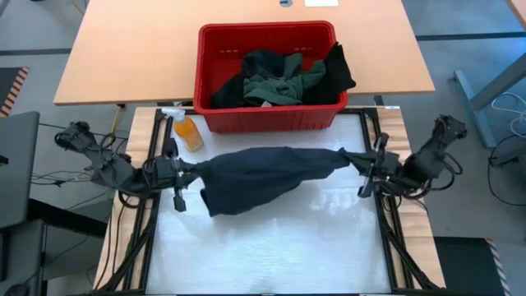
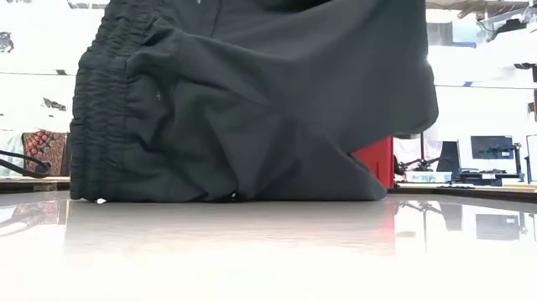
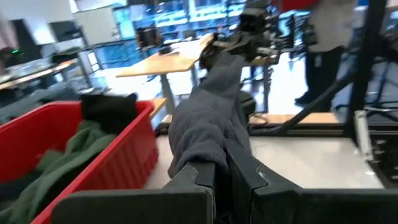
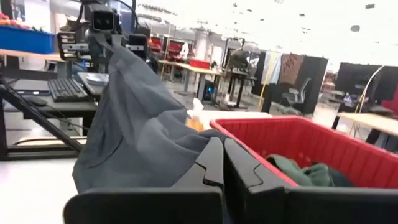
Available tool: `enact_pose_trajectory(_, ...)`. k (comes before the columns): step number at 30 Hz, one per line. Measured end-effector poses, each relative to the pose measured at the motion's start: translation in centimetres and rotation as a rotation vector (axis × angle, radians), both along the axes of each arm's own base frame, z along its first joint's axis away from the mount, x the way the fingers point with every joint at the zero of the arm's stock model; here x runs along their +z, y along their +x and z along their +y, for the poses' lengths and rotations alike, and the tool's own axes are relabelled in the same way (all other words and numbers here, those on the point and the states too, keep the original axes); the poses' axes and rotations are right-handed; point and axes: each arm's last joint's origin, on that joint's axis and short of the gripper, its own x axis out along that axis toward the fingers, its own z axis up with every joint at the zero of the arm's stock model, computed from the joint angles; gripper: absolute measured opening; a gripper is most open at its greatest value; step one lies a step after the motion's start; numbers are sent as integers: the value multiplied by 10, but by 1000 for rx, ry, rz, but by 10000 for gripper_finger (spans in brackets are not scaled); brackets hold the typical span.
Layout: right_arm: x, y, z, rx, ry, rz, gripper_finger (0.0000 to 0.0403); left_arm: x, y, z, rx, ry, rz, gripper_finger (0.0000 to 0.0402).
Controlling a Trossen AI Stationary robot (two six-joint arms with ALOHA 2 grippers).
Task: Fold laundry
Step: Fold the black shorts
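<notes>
High view: a black garment (image 1: 259, 177) is stretched across the middle of the frame between the two grippers, sagging at lower centre onto the white table (image 1: 271, 255). The left gripper (image 1: 182, 171), at centre left, has its fingers clamped together on the garment's left end; the right gripper (image 1: 364, 164), at centre right, has its fingers pressed together on the right end. A red basket (image 1: 267, 119) sits just above the garment at upper centre, holding green (image 1: 275, 82) and black cloth (image 1: 335, 70). An orange bottle (image 1: 187, 131) stands at the basket's lower-left corner. Low view: the garment (image 2: 252, 101) fills most of the frame, its gathered waistband (image 2: 101, 109) at left, its lower edge touching the table; a strip of the basket (image 2: 377, 159) shows at right. Left wrist view: the closed fingers (image 3: 249, 171) grip the cloth (image 3: 205, 124) at bottom centre, which runs up to the far gripper (image 3: 249, 37). Right wrist view: the shut fingers (image 4: 205, 162) pinch the garment (image 4: 130, 130), basket (image 4: 311, 149) at right.
</notes>
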Motion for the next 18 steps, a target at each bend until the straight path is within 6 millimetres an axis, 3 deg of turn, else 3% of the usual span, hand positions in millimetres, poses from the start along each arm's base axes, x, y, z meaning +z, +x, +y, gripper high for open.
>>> enact_pose_trajectory(10,15,-6,-6,-15,-36,-80,17,17,3,17,-17,24,-75,0)
enact_pose_trajectory(14,19,-6,-3,113,-49,-154,17,30,2,15,-267,-23,-136,0)
enact_pose_trajectory(18,25,-7,3,372,-16,-292,17,43,0,7,-551,-63,-179,0)
